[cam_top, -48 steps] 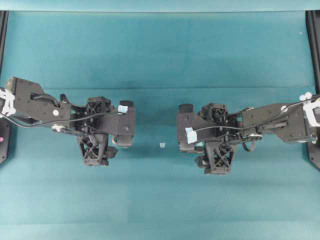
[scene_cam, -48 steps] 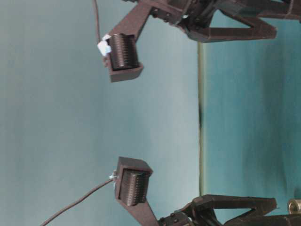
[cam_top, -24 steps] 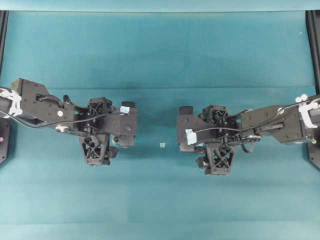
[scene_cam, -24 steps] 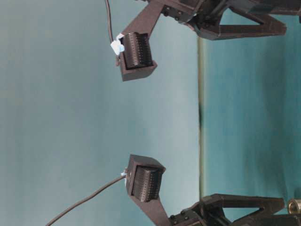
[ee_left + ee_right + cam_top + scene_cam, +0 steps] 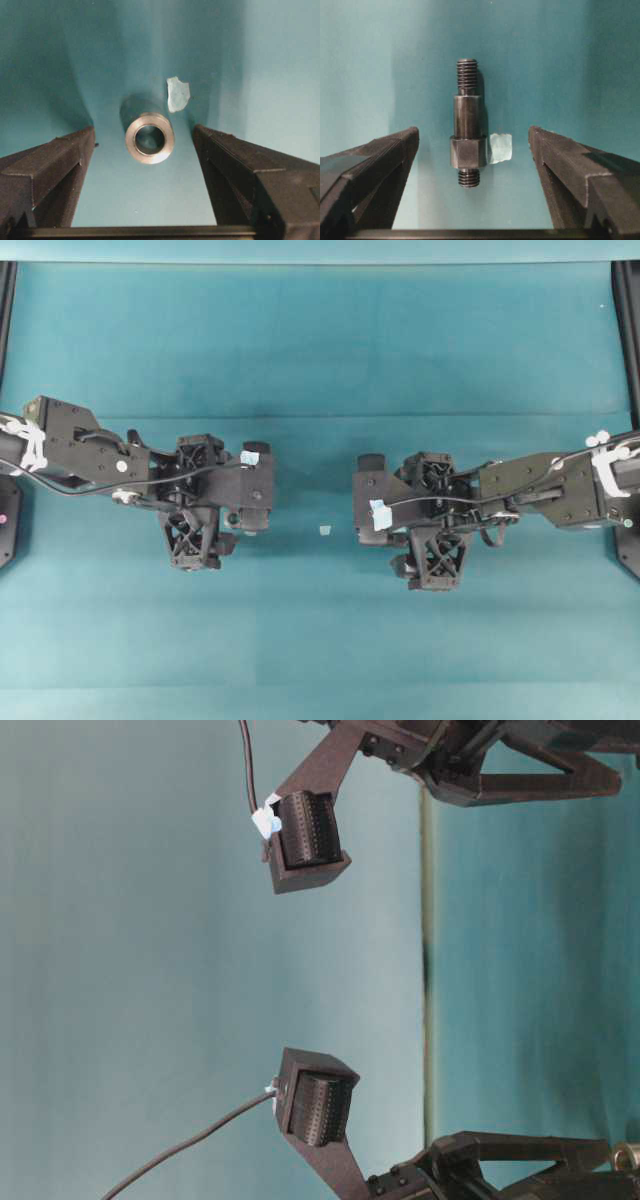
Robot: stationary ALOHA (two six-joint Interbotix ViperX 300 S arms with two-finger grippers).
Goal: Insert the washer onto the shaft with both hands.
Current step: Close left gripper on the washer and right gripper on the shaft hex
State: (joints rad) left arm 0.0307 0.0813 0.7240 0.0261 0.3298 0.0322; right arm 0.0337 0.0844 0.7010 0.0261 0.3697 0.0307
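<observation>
The washer (image 5: 149, 138), a silvery ring with a round hole, lies on the teal mat between the fingers of my left gripper (image 5: 144, 131), touching neither; its edge also shows low at the side (image 5: 627, 1156). The shaft (image 5: 467, 130), dark and stepped with threaded ends and a hex collar, lies lengthwise between the fingers of my right gripper (image 5: 473, 131), clear of both. Both grippers are open and hold nothing. From overhead the left gripper (image 5: 195, 498) and right gripper (image 5: 435, 512) point down over these parts and hide them.
A pale tape scrap (image 5: 178, 93) lies just beyond the washer, another scrap (image 5: 500, 148) beside the shaft's collar, and one (image 5: 324, 530) on the mat between the two arms. Black frame rails (image 5: 628, 330) border the mat's sides.
Both arms have come down a little toward the mat, and the left arm has shifted slightly rightward. The jaws stay wide.
</observation>
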